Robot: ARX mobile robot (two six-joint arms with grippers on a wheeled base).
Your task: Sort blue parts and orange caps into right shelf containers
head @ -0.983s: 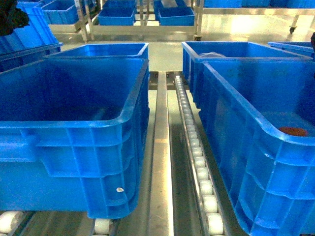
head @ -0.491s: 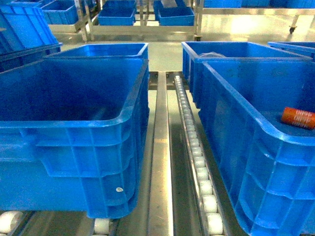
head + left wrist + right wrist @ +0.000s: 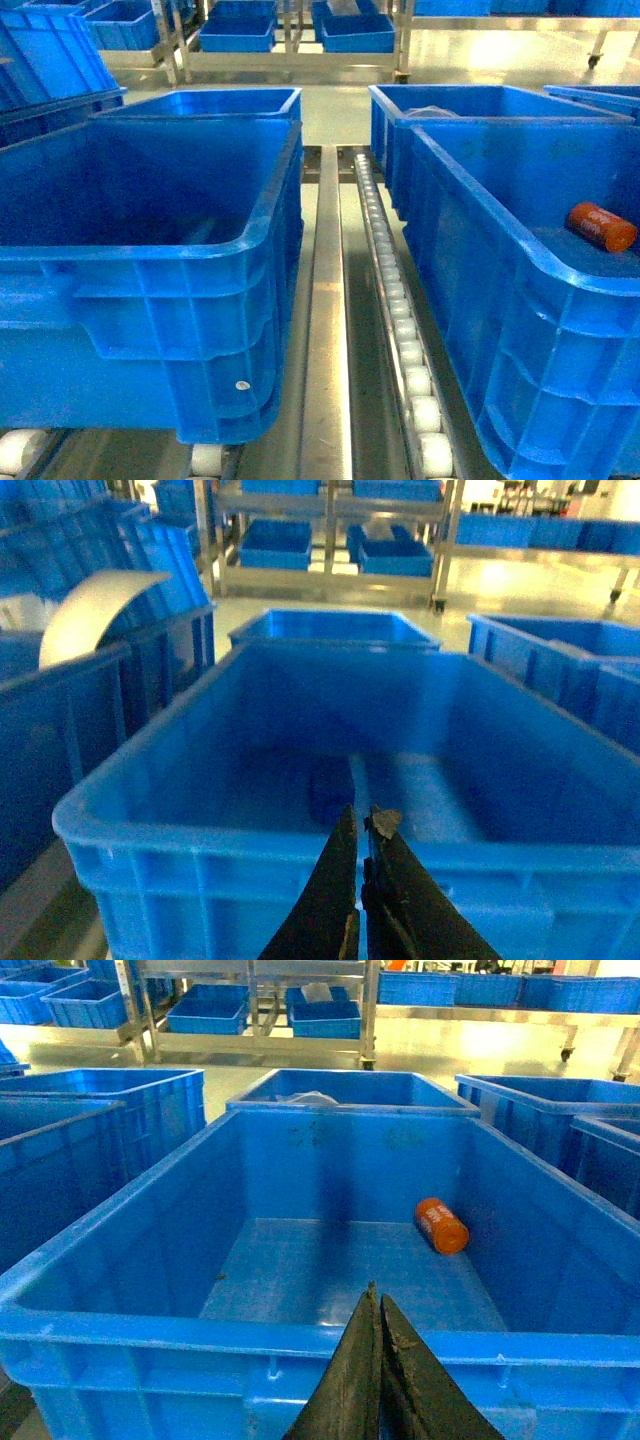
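Hovering low over the near rim of the right crate (image 3: pixel 300 1335), the right gripper (image 3: pixel 374 1305) has its fingers pressed together with nothing between them. One orange cap (image 3: pixel 441 1225) lies on its side on the crate floor, towards the far right, near the right wall; from the head view the same cap (image 3: pixel 601 226) shows just over the rim (image 3: pixel 480 215).

Over on the other side, the left gripper (image 3: pixel 362 825) is also closed and empty, poised above the near rim of the left crate (image 3: pixel 200 830). Something dark blue (image 3: pixel 330 785) sits on that crate's floor, possibly a blue part, too dim to be sure.

Now the risks. That cap is a cylinder on its side, so a nudge to the crate could roll it to a wall or corner, where pinching it is awkward. Both grippers hang close to the rims, and a careless dip could catch the plastic and shift a crate along the rollers (image 3: pixel 400 330). Closed fingers would also have to part before any grab, or they will just push the piece away.

Underfoot, the crates ride on roller tracks with a steel rail (image 3: pixel 326 330) between the lanes. Beyond, more crates (image 3: pixel 236 32) sit on metal racks, over a pale shiny floor (image 3: pixel 500 55) catching bright glare.
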